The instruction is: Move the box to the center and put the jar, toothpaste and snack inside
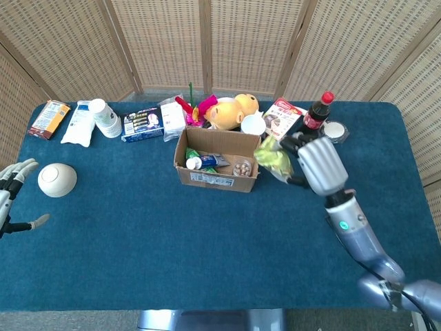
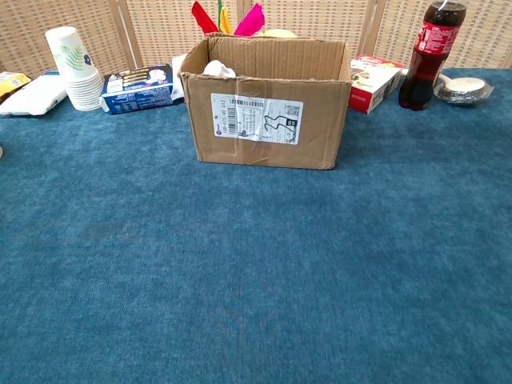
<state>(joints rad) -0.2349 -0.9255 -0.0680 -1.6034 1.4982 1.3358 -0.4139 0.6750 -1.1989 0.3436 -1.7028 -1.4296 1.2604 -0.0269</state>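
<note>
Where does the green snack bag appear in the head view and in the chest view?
Head view: the snack bag is held by the right hand, just right of the cardboard box.
Chest view: not in the picture.
Shared landmark: the cardboard box, beside the cola bottle.
</note>
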